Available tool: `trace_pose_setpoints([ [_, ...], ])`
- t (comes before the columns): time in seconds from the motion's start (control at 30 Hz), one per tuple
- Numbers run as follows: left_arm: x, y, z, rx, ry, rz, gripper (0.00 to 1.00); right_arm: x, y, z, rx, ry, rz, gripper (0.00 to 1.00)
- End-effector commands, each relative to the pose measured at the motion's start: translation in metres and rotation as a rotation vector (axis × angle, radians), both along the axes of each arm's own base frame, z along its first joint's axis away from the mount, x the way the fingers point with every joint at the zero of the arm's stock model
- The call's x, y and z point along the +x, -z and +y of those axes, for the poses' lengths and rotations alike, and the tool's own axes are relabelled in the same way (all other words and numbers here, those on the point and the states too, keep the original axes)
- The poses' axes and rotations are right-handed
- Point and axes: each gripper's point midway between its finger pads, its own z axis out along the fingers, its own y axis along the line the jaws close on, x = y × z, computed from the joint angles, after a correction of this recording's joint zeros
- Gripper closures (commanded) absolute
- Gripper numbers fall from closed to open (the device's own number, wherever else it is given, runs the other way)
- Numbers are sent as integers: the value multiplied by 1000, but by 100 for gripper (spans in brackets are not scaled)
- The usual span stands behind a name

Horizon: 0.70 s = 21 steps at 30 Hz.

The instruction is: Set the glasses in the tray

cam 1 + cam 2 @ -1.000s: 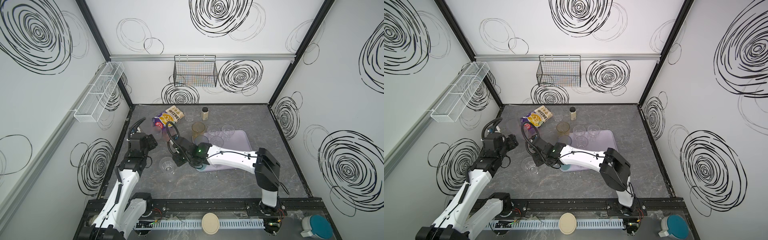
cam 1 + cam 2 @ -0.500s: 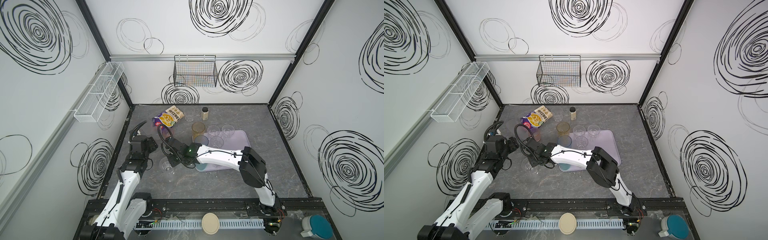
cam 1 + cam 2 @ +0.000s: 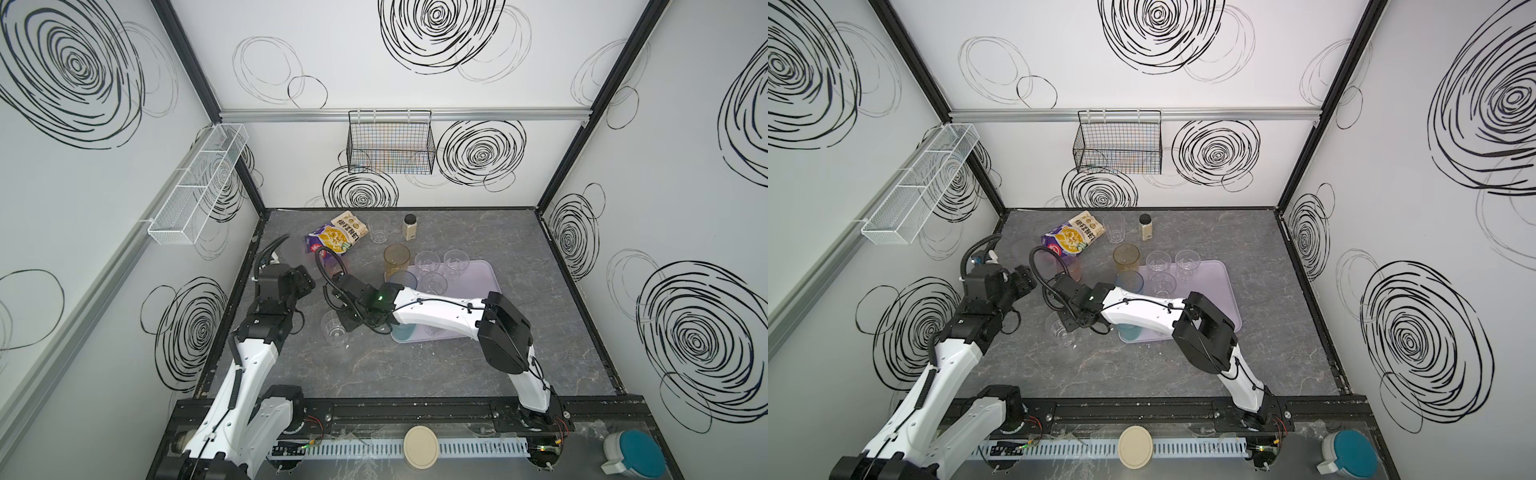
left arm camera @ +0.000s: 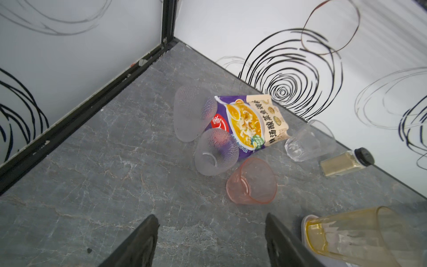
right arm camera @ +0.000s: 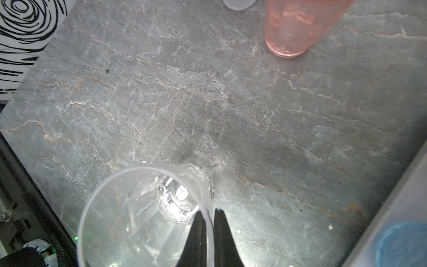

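Lavender tray, clear glasses inside

You had bright, even light from above in both top views: the white walls glowed and the bench carried only faint, soft shadows beneath the arms. Your right wrist picture was dimmer, with a broad dark shadow across the bench, white glare inside the clear glass, and the pink glass farther off at the top edge.
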Motion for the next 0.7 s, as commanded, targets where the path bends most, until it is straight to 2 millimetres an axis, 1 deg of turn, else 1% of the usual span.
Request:
trace_pose_setpoints([
  [0.0,4,-50,-1,19,11,-100,23,22,-82,-11,164,30,-58,95],
  [0.1,5,-76,-2,26,21,-135,23,37,-114,-28,242,59,-63,96],
  [0.2,7,-103,-11,26,52,-182,23,55,-147,-54,312,110,-103,96],
  [0.27,8,-119,-20,31,89,-215,23,67,-168,-75,364,145,-143,96],
  [0.3,9,-125,-24,32,103,-231,23,73,-184,-88,403,163,-173,95],
  [0.37,11,-133,-35,39,134,-252,24,84,-205,-118,469,221,-226,95],
  [0.4,12,-135,-44,50,157,-257,24,89,-212,-135,496,259,-251,96],
  [0.43,13,-136,-54,67,177,-260,24,96,-217,-155,512,299,-273,96],
  [0.5,12,-135,-82,102,241,-265,24,104,-222,-188,519,361,-294,96],
  [0.57,9,-130,-111,146,304,-263,24,112,-219,-221,495,416,-305,96],
  [0.67,3,-120,-163,178,435,-270,24,118,-207,-272,441,504,-326,96],
])
